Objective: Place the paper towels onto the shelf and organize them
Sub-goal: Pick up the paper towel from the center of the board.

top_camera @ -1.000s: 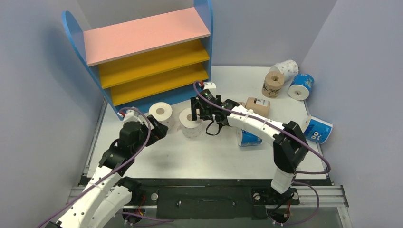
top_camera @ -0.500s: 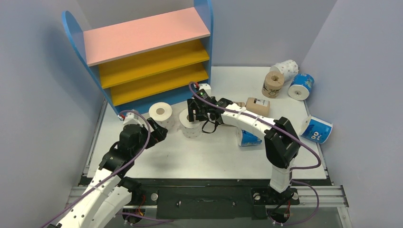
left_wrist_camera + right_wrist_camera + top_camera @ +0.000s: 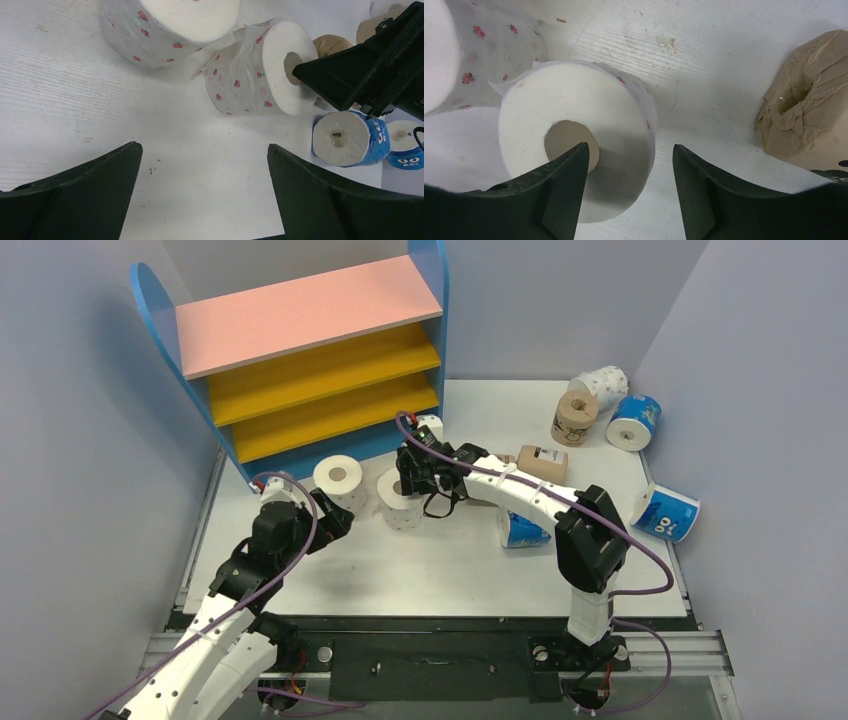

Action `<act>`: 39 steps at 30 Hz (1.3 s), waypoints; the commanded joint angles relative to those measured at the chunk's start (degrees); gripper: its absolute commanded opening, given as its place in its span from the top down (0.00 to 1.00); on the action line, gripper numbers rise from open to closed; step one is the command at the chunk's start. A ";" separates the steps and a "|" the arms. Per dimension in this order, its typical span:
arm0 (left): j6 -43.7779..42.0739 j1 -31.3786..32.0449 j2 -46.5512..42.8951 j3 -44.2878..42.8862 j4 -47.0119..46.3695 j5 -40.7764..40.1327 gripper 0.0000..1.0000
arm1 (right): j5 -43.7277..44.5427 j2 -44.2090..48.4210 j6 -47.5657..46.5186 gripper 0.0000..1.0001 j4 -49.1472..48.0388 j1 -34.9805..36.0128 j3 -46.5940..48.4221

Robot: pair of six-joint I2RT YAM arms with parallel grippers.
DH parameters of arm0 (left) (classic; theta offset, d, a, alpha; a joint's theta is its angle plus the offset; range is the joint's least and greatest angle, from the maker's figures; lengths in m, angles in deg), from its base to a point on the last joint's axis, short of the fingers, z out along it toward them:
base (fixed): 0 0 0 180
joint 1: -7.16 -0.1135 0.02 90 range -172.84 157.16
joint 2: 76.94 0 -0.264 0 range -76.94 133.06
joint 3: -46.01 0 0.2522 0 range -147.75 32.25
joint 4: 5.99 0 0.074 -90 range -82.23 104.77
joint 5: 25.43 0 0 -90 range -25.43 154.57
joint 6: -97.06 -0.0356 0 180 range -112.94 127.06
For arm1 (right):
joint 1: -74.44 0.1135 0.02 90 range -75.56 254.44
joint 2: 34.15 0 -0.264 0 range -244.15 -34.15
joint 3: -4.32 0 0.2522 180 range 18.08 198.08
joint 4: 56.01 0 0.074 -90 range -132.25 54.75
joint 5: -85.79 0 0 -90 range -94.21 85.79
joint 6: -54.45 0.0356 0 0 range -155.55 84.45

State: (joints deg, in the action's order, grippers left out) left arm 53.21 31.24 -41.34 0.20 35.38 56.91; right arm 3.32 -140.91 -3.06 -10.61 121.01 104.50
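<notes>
Shelf (image 3: 300,315): upright at the 11 o'clock corner of the table (image 3: 430,570), with a pink top board, two yellow boards and a blue base.

Paper towels: every roll in view is on the table.
- First dotted roll (image 3: 338,478) stands on end just in front of the shelf base.
- Second dotted roll (image 3: 398,505) stands on end just beside it, at its 3 o'clock.
- Near blue roll (image 3: 522,531) lies on its side right of table centre, partly under the right arm.
- Near tan roll (image 3: 543,462) lies at its 12 o'clock.
- Far group at the table's 1 to 2 o'clock: far tan roll (image 3: 575,415), far dotted roll (image 3: 603,383) and far blue roll (image 3: 634,421), all close together.
- Edge blue roll (image 3: 668,512) is at the 3 o'clock edge.

Right end effector (image 3: 408,483): sits over the second dotted roll. In the wrist view its jaws stand partway apart, straddling the roll's wall. One finger (image 3: 566,185) is over the cardboard core. The other is outside the wrap, with a strip of table showing between them. It has no grip.

Left end effector (image 3: 335,518): raised above the table at about 6 o'clock of the first dotted roll. Its jaws are wide, with only table between them.
</notes>
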 commanded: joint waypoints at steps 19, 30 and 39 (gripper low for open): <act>-0.42 0.27 -1.13 0.41 -0.78 -0.33 0.04 | 2.91 -0.73 -0.76 0.65 2.20 -0.04 2.29; -0.98 0.27 -0.72 -0.98 -0.58 -1.21 0.04 | 5.07 5.45 -0.20 0.72 4.12 0.06 1.55; -2.22 0.24 0.32 -3.76 0.05 -2.75 0.04 | 7.13 8.91 -1.37 0.73 7.30 -0.08 3.80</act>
State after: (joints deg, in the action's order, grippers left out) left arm 52.55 31.24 -41.08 0.15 35.91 55.62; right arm 7.60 -136.60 -3.59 -3.90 121.01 105.35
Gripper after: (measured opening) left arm 0.965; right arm 0.337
